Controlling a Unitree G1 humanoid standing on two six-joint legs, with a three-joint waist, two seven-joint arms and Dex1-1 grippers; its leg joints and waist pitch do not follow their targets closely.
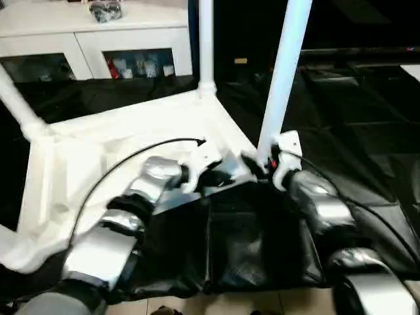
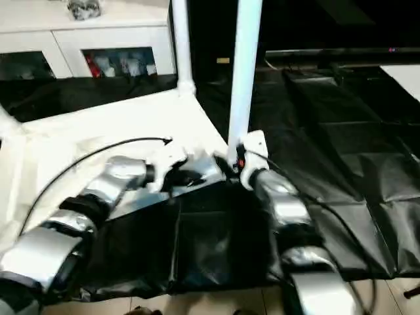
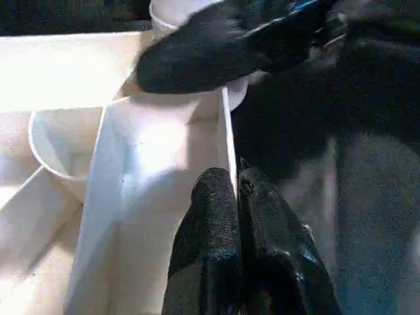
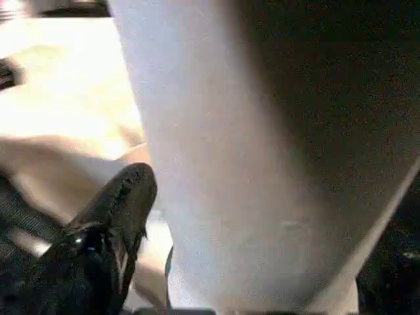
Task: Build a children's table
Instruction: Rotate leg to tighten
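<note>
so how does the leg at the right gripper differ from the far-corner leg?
Near leg leans slightly; far leg stands upright. Near leg has the right gripper at its base; far leg stands untouched. Both are white tubes rising from corners of the upturned tabletop, whose rim the left gripper pinches.

We note a white cabinet [image 1: 98, 39] with glass doors at the rear, a dark bundle [image 1: 105, 10] on top, and black sheeting [image 2: 341, 131] covering the floor.
</note>
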